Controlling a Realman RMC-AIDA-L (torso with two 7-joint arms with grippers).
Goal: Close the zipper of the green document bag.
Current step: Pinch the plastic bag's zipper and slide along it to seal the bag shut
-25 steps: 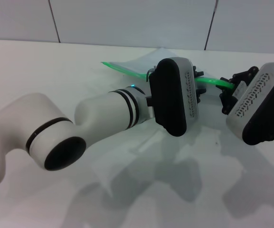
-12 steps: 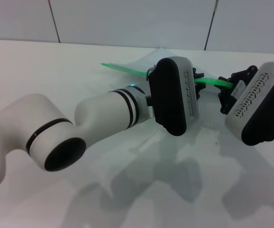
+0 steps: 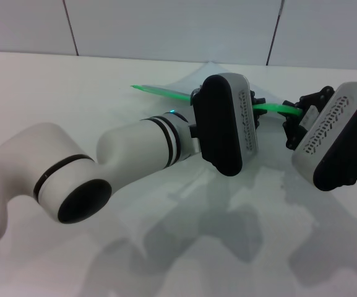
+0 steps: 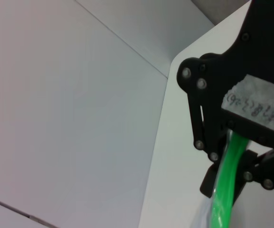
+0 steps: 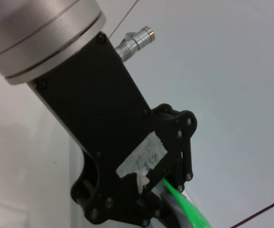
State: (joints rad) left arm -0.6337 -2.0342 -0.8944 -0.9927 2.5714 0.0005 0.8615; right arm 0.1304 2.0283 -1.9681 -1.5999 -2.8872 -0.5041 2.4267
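The right gripper clamps and the left gripper is closing on the thin bright green plastic zipper [image 3: 271, 107] of the limp, translucent bluish-grey plastic document bag [image 3: 190, 83] (slider unseen), right gripper [image 3: 294, 125] beyond left gripper [image 3: 257, 110].

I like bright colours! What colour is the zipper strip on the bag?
Bright green. The zipper shows best in the head view.

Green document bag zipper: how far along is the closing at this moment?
Done so far: both grippers are on the bright green zipper strip of the translucent pale document bag. In hand: the right gripper is clamped on one end, and the left gripper is closing on the strip farther along, with that edge lifted off the white table. Left: the slider is hidden, so how much is zipped cannot be told.
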